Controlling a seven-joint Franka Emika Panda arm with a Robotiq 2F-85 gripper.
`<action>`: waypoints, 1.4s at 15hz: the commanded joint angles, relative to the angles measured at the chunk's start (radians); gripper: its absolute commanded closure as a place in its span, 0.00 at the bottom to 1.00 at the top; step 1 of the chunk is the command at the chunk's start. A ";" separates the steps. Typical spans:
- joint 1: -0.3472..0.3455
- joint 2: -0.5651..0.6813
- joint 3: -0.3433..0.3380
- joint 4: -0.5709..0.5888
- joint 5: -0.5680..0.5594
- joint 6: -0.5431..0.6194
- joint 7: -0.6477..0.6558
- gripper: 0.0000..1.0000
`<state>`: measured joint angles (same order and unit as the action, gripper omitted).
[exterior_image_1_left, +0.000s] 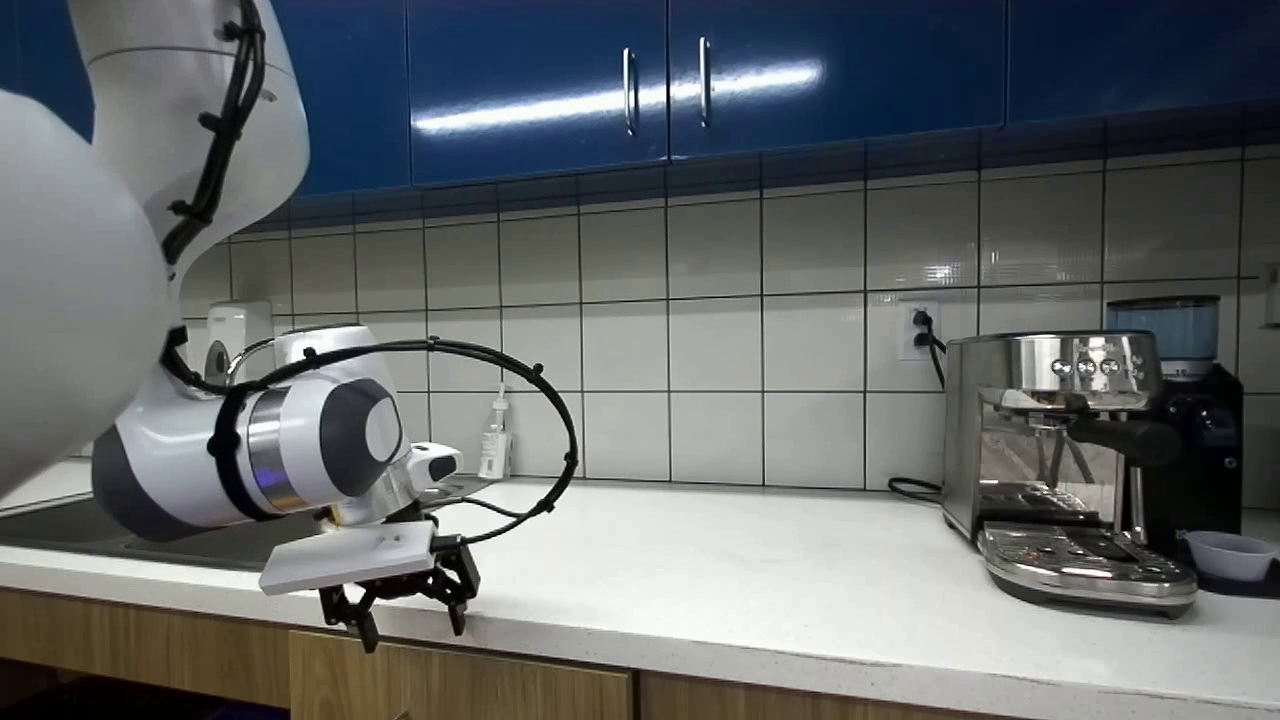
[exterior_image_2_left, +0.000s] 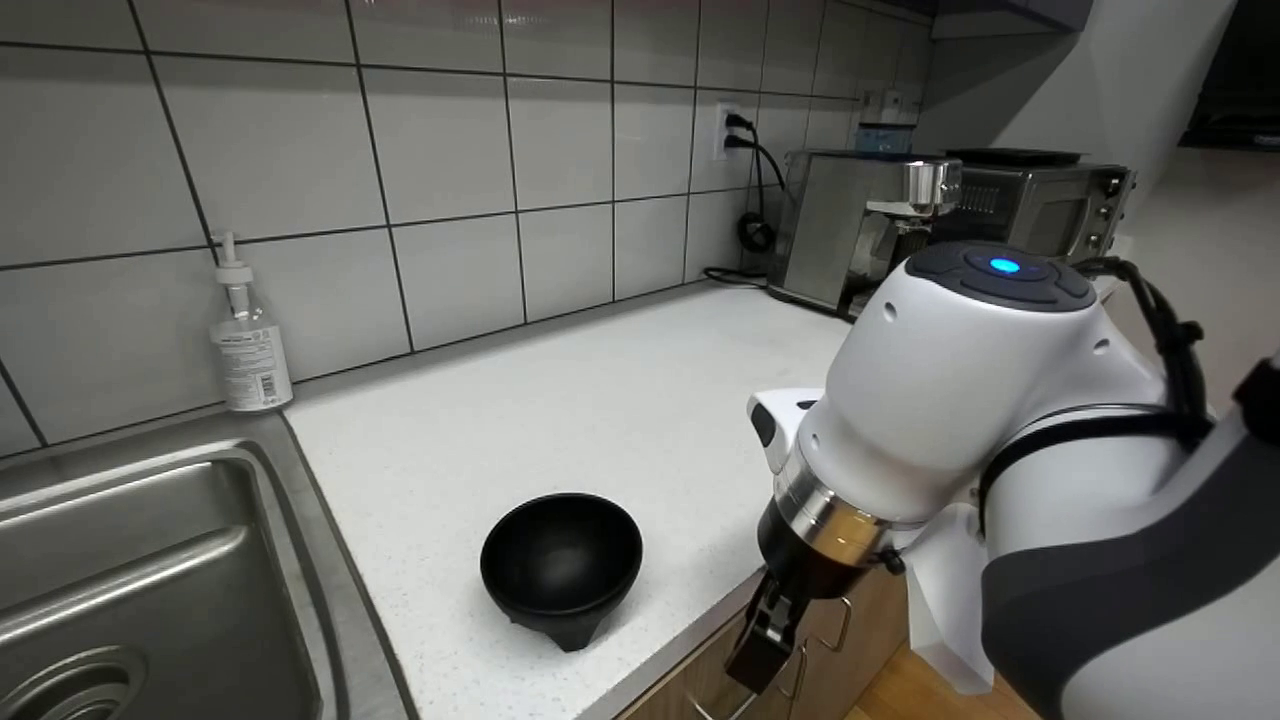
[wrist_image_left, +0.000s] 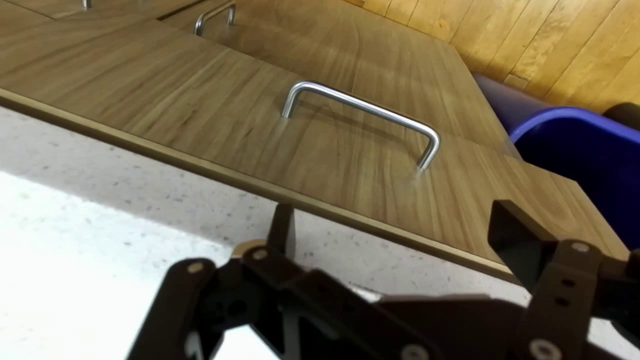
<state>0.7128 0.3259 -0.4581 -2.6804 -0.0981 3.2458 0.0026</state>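
Bowl (exterior_image_2_left: 561, 560), exterior view only; wrist: whole handle (wrist_image_left: 367, 106)

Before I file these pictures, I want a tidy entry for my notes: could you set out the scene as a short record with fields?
Gripper: open, pointing downward, nothing between the jaws
Nearest to it: front edge of the counter; metal handle on a wooden front, not gripped
By the sink: black footed bowl, upright on the counter
Near the tiled wall: clear pump bottle, standing at the sink's corner
Farther along the counter: espresso machine, toaster oven beyond it
Partly in view: blue bin
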 joint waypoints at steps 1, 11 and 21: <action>0.000 -0.133 -0.029 -0.022 0.005 -0.058 0.007 0.00; 0.001 -0.382 -0.115 -0.018 -0.019 -0.163 0.025 0.00; -0.120 -0.373 0.010 -0.011 0.014 -0.137 0.013 0.00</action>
<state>0.5930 -0.0475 -0.4480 -2.6910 -0.0845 3.1090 0.0154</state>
